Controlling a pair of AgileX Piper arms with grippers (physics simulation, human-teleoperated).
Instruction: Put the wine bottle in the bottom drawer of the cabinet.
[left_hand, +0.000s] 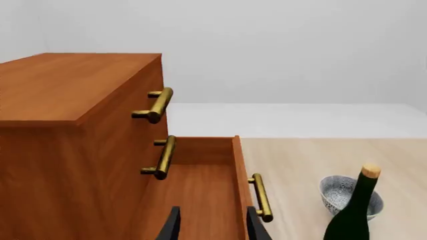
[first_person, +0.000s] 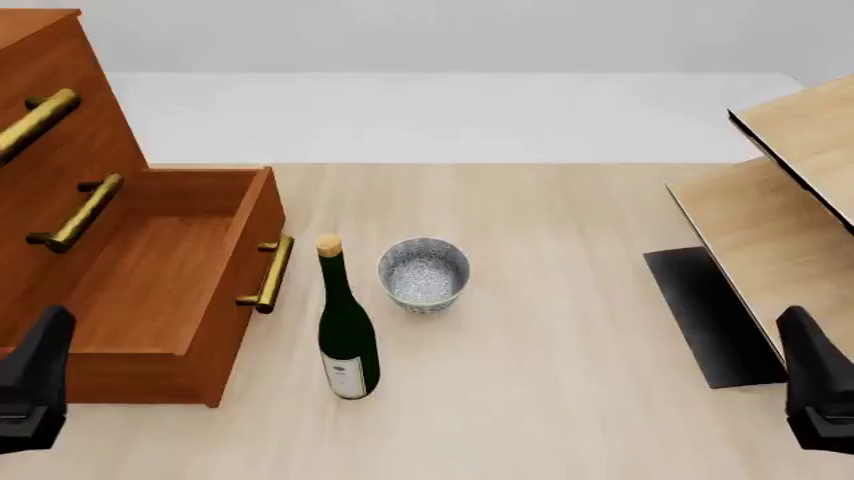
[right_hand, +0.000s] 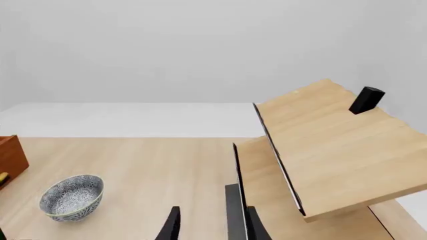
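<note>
The wine bottle (first_person: 347, 335) stands upright on the table, dark green with a tan cork, just right of the open bottom drawer (first_person: 248, 300). That drawer is pulled out of the reddish cabinet (first_person: 54, 130), and its inside is bare wood. In the left wrist view the drawer's front wall (left_hand: 237, 170) and brass handle (left_hand: 261, 197) lie just past my left gripper (left_hand: 213, 227), which is open and holds nothing. The wine bottle (left_hand: 352, 215) shows off to the side there. My right gripper (right_hand: 213, 227) is open and holds nothing, far from the bottle, near the table's right front (first_person: 817, 395).
A speckled grey bowl (first_person: 423, 272) sits close to the right of the bottle. A pale wood shelf unit (first_person: 787, 200) with a dark base (first_person: 707, 315) stands at the right; a small black cylinder (right_hand: 367, 100) rests on it. The two upper drawers are shut.
</note>
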